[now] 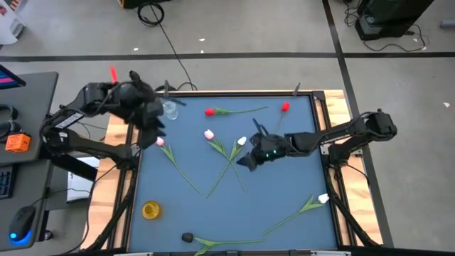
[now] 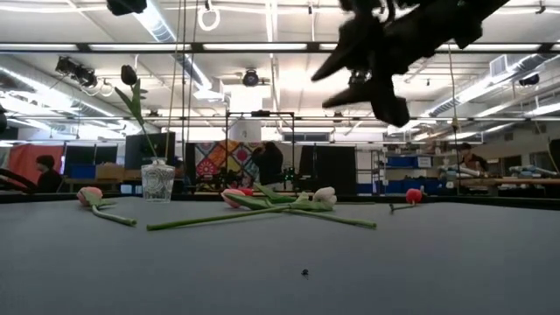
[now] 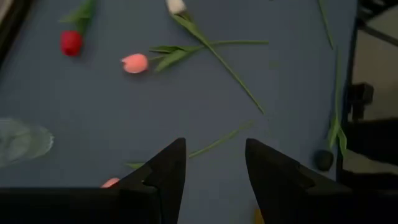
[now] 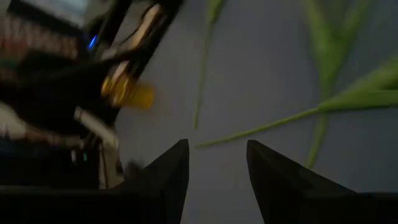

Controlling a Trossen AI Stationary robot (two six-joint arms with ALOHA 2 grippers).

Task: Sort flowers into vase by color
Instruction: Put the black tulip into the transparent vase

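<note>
Tulips [image 1: 226, 151] beneath right gripper [image 1: 247, 161].

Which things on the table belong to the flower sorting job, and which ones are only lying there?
For the job:
- red tulips
- pink tulips
- white tulips
- dark tulip
- clear glass vase
- yellow vase

Just there:
- monitor and mouse on the side desk
- cable on the floor

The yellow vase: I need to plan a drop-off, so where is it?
In the high view the yellow vase stands near the table's front left corner, left of the dark tulip.
</note>
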